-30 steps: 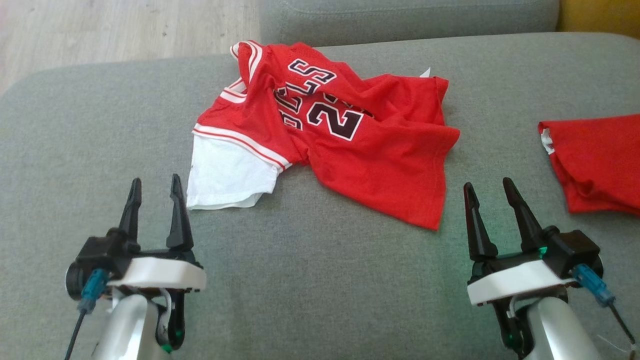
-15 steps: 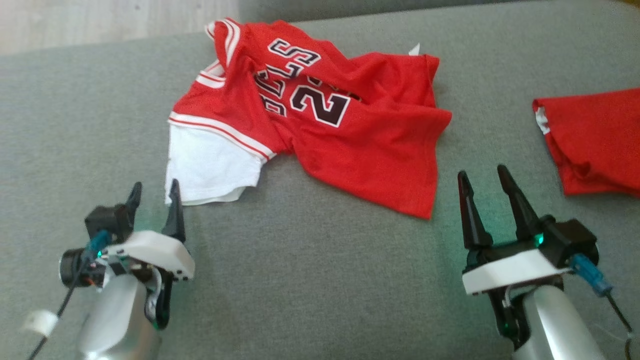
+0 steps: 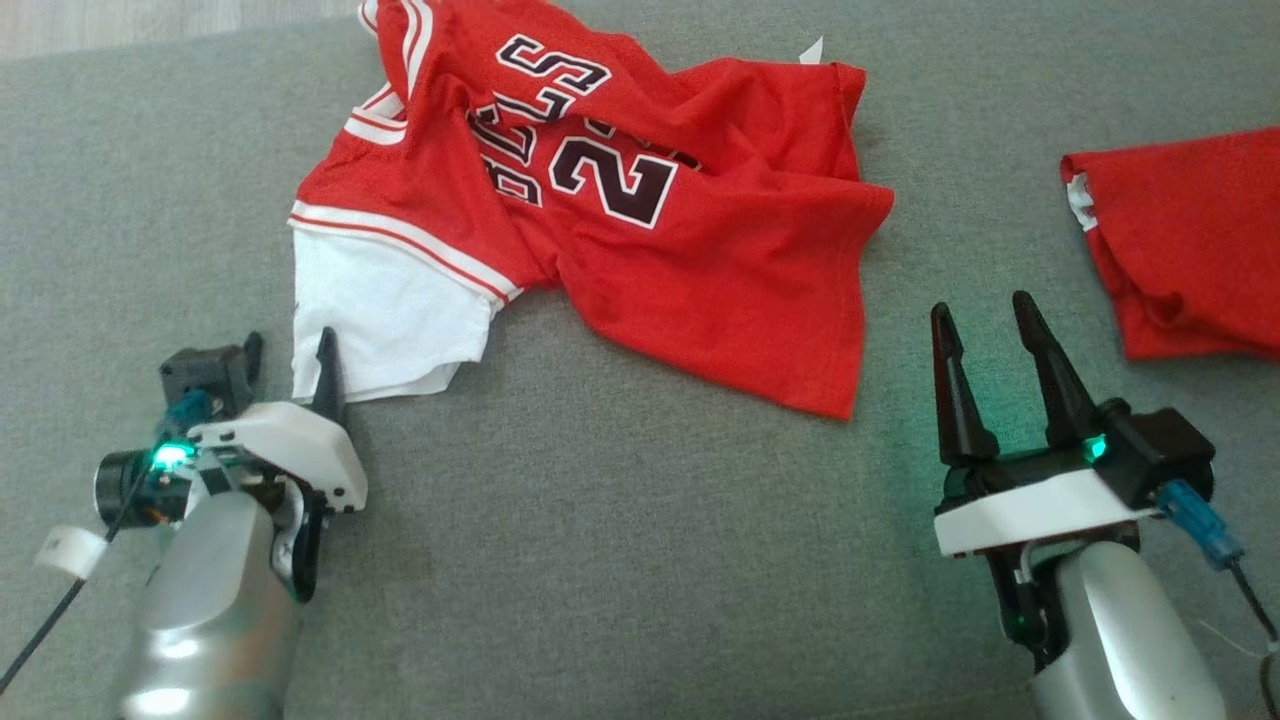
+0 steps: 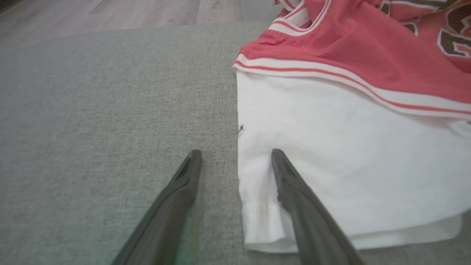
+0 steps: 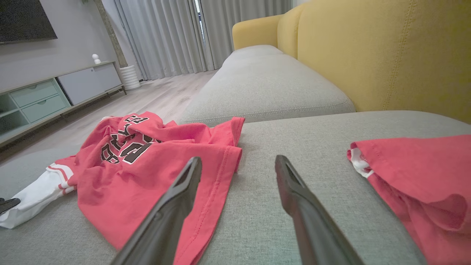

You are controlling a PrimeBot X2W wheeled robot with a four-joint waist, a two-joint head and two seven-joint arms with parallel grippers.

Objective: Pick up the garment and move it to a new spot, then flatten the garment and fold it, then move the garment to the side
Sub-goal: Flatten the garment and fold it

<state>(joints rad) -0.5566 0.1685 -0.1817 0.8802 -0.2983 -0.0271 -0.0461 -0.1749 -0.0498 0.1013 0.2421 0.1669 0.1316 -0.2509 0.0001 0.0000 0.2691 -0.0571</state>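
Sprawling in loose folds, the red mesh basketball jersey (image 3: pixel 690 230) with black, white-edged lettering and numerals lies on the far middle part of a grey woven sofa cushion (image 3: pixel 640 540). Its chest print faces up but is broken by creases. Its hem corner points toward the robot's right side. White and red striped trim borders an armhole, and from under it a white cloth sleeve (image 3: pixel 385 310) spreads flat onto the cushion at the jersey's near left corner.

The left gripper (image 3: pixel 288 348) sits at that corner with its two dark fingers spread apart. In the left wrist view the left gripper (image 4: pixel 235 152) straddles the sleeve (image 4: pixel 349 165) at its side edge. One finger lies over the white cloth and the other over bare cushion. Whether either finger touches the fabric cannot be told.

The right gripper (image 3: pixel 981 306) hangs over bare cushion just beyond the jersey's hem corner. Its fingers also stand wide and grip nothing. In the right wrist view the right gripper (image 5: pixel 238 159) points between the jersey (image 5: pixel 147 165) and a second red garment (image 5: pixel 423 180). That garment (image 3: pixel 1190 240) lies well apart on the robot's right.

Behind the seat rises a mustard-yellow sofa backrest (image 5: pixel 386 48). Pale wooden flooring (image 5: pixel 154 95) runs to a light media cabinet (image 5: pixel 55 95) and grey curtains (image 5: pixel 176 33).
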